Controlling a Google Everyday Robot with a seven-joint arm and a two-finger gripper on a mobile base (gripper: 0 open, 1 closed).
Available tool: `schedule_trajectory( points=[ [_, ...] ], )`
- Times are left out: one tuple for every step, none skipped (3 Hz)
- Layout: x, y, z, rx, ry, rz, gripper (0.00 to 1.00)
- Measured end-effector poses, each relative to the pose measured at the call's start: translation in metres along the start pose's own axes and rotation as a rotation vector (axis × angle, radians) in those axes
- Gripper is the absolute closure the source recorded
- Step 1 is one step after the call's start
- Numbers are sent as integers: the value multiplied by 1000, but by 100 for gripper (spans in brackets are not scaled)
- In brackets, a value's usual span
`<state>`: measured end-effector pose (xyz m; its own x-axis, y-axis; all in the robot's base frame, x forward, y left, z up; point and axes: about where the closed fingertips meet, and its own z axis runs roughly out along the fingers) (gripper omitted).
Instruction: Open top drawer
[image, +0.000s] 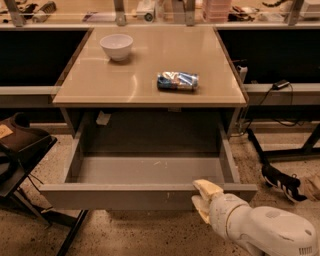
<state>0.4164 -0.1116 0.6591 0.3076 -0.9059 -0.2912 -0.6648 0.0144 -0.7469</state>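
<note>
- One gripper (202, 197), cream-coloured on a white arm, sits at the lower right of the frame. It is against the right-hand part of the drawer front. Whether it is clamped on the panel or released cannot be told.
- Top drawer (125, 196) lies across the lower centre, drawn well out from under the tabletop, with its shallow grey tray exposed and both side walls showing.
- Judgement: the opening looks largely or wholly done. Any remaining pull should run straight toward the bottom of the frame.
- Judgement: contact is off-centre to the right, so an uneven pull could skew the drawer on its runners. A slow, level draw is advised, stopping short of the end of travel.
- Speckled floor (150, 235) runs under the unit. A black shoe (280, 181) lies at right, near the drawer corner but apart from it. A dark seat (20, 145) stands at left.
- Tan table (150, 65) fills the middle of the frame. A white bowl (116, 46) stands upper left on it and a blue-and-silver can lies right of centre. The two are well apart.
- Judgement: a jolt at full extension could shift those items.
- Far bench (100, 15) along the top edge carries assorted clutter, too indistinct to name. Dark recesses flank the table.
</note>
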Motion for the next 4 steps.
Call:
schedule_trajectory(
  points=[
    [-2,2,-3,-4,4,3,100],
    [-4,3,-6,-7,8,6,100],
    [-10,5,-8,-13,1,22,100],
    [-15,7,-10,-19,-5,36,100]
  ],
)
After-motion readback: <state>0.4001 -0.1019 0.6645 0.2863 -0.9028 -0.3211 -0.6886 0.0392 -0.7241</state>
